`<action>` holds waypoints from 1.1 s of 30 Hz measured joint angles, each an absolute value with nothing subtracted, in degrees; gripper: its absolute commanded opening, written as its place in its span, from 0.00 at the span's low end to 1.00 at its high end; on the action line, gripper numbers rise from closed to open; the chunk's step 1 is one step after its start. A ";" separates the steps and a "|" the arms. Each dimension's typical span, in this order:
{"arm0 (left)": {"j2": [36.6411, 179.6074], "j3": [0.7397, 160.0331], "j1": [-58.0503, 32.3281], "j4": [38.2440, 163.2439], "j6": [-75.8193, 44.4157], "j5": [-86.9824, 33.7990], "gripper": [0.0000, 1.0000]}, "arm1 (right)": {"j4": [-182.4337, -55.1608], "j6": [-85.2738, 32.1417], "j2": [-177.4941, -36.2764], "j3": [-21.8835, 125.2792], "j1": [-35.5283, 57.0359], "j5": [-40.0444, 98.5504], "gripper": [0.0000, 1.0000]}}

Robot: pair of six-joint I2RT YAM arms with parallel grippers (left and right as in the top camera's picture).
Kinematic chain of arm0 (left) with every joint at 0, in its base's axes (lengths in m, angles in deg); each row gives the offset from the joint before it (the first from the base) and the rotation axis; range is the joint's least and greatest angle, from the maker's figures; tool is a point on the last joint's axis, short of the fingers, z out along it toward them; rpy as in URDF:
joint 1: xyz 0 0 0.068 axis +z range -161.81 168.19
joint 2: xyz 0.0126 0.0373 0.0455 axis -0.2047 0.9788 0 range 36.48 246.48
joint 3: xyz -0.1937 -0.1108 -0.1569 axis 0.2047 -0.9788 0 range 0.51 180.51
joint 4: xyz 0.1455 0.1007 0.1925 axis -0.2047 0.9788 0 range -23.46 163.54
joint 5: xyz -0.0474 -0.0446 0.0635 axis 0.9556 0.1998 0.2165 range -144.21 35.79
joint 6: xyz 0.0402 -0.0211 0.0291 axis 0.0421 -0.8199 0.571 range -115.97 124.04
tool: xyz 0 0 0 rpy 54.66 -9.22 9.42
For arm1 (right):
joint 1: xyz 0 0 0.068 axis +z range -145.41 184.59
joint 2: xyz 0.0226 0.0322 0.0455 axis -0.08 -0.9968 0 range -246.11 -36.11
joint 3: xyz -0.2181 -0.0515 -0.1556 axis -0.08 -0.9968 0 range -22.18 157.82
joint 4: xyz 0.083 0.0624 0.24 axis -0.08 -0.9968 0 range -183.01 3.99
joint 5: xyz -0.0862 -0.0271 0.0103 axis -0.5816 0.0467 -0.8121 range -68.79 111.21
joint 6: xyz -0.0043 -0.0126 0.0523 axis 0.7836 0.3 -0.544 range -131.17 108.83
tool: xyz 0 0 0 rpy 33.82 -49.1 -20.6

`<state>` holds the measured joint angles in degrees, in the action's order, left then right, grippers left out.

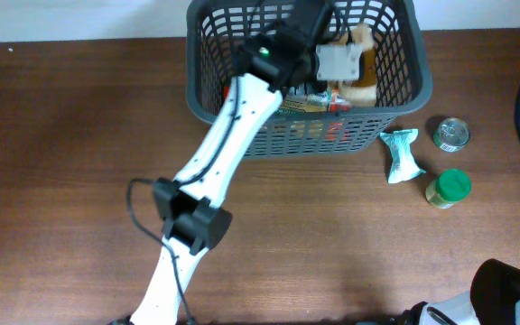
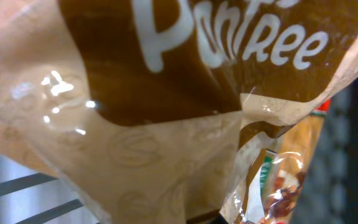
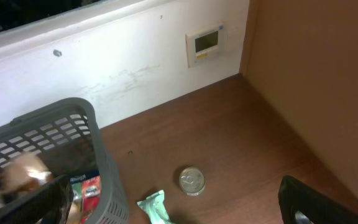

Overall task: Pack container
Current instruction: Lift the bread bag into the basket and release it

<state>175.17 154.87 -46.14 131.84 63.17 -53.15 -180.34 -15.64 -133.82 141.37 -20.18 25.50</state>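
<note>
The container, a dark grey lattice basket (image 1: 332, 137), stands at the table's far edge. It shows in the right wrist view as the container (image 3: 101, 155) at the left. My left gripper (image 1: 337, 61) reaches down inside it, shut on a brown and tan snack bag (image 1: 361, 41). That bag (image 2: 166, 93) fills the left wrist view and hides the fingers; white lettering shows on it. A red packet (image 1: 310, 104) lies on the basket floor. My right gripper (image 3: 166, 210) hangs open above the table to the right of the basket, with nothing between its fingers.
Right of the basket lie a mint green packet (image 1: 400, 155), a small tin can (image 1: 451, 134) and a green-lidded jar (image 1: 448, 188). The can (image 3: 192, 181) and packet (image 3: 154, 208) show below my right gripper. A white wall (image 3: 135, 68) runs behind the table.
</note>
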 measured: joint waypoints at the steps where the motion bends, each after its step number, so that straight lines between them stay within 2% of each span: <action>1: 176.63 154.22 -46.14 131.81 62.88 -53.39 0.02 | -180.34 -15.66 -133.82 141.37 -20.18 25.48 0.99; 7: 182.47 153.17 -46.20 132.12 59.80 -51.14 0.02 | -180.34 -15.66 -133.82 141.37 -20.18 25.50 0.99; 8: 182.78 153.17 -46.29 132.29 59.39 -50.83 0.06 | -180.31 -15.66 -133.82 141.37 -20.18 25.50 0.99; 9: 182.89 153.17 -46.36 132.49 59.06 -50.57 0.26 | -180.34 -15.66 -133.82 141.37 -20.18 25.48 0.99; 10: 182.89 153.17 -46.44 132.51 58.82 -50.33 0.80 | -180.31 -15.64 -133.82 141.37 -20.18 25.50 0.99; 11: 182.89 153.19 -46.58 132.32 58.32 -50.15 0.99 | -180.34 -15.66 -133.82 141.37 -20.18 25.50 0.99; 16: 182.82 154.31 -47.30 132.80 51.61 -51.16 0.99 | -180.34 -15.62 -133.82 141.37 -20.18 25.50 0.99; 23: 180.31 163.27 -46.62 141.80 42.27 -54.81 0.99 | -180.34 -15.66 -133.82 141.37 -20.18 25.48 0.99; 28: 171.65 170.90 -43.21 145.23 38.10 -56.05 0.99 | -180.34 -15.68 -133.82 141.37 -20.18 25.50 0.99; 33: 159.17 174.37 -36.08 145.26 33.84 -56.47 0.99 | -180.34 -15.66 -133.82 141.37 -20.18 25.50 0.99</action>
<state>159.17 174.37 -36.08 145.26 33.84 -56.47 -180.34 -15.66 -133.82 141.37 -20.18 25.50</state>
